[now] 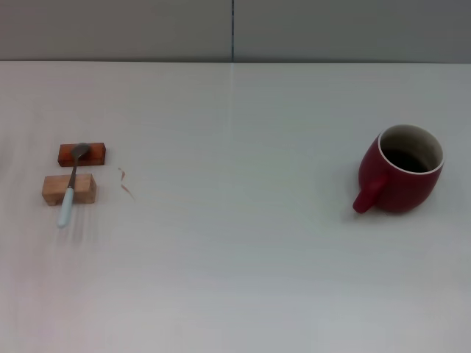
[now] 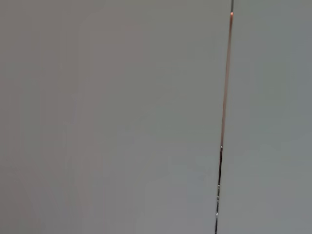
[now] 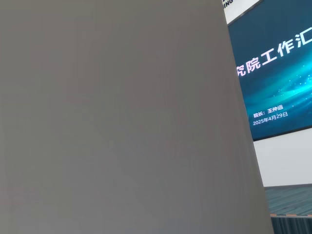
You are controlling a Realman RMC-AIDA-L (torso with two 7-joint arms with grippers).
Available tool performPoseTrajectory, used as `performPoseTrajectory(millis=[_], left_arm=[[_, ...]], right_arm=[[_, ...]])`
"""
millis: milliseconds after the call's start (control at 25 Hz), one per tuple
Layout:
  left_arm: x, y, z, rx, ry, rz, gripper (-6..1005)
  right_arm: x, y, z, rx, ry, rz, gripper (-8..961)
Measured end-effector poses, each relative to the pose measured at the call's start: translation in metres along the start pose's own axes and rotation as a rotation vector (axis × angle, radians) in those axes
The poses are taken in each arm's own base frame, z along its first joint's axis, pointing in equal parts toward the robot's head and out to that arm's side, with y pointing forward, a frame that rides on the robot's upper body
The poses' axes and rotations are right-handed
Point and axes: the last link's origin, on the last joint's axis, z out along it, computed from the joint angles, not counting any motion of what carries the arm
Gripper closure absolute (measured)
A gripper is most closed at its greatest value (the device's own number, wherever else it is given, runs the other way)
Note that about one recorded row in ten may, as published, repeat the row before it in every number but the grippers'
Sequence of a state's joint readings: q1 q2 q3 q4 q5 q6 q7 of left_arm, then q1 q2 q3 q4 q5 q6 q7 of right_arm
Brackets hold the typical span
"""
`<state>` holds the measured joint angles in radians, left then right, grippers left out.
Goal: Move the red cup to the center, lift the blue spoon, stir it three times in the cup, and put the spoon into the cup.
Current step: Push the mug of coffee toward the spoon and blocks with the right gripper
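Status: no step done. Red cup (image 1: pixel 402 169) sits far right on tabletop (image 1: pixel 243 243), not centred; blue spoon (image 1: pixel 71 185) rests across two wooden blocks (image 1: pixel 69 188) at left. Neither hand in view, so whether the grippers are open or closed can't be told, but neither holds the cup or spoon.

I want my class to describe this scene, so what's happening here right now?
Nothing is being handled yet; neither gripper is in view. The red cup stands upright on the table's right side, away from the center. On the left, the blue spoon lies across two wooden blocks, untouched.
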<state>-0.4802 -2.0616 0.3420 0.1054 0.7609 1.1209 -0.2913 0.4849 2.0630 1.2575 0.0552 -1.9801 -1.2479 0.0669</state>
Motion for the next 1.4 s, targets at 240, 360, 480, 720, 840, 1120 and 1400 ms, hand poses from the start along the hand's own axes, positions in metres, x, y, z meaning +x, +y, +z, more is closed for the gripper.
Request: performPoseTrajectory(millis=[240,360,480,720,840,1120,1400], left_arm=[[0.000,0.000,0.000,-0.001,0.002,-0.007,141],[0.002,0.001,0.000,-0.003,0.012,-0.010,141],[0.002,0.001,-0.001,-0.006,0.019,-0.011,141],[0.004,0.002,-0.001,-0.010,0.030,-0.013,141],[0.004,0.002,-0.001,-0.009,0.030,-0.014,142],[0.005,0.001,-0.001,-0.010,0.037,-0.021,140],[0.006,0.000,-0.001,-0.009,0.043,-0.020,140]], right_arm=[[0.001,0.001,-0.001,-0.005,0.002,-0.004,235],[0.001,-0.001,-0.002,-0.004,0.005,-0.008,235],[0.002,-0.002,-0.002,-0.004,0.007,-0.011,236],[0.003,-0.002,-0.005,-0.011,0.013,-0.019,306],[0.005,0.000,-0.007,-0.030,0.021,-0.029,347],[0.009,0.006,-0.012,-0.095,0.037,-0.068,483],[0.010,0.004,-0.014,-0.096,0.042,-0.076,677]])
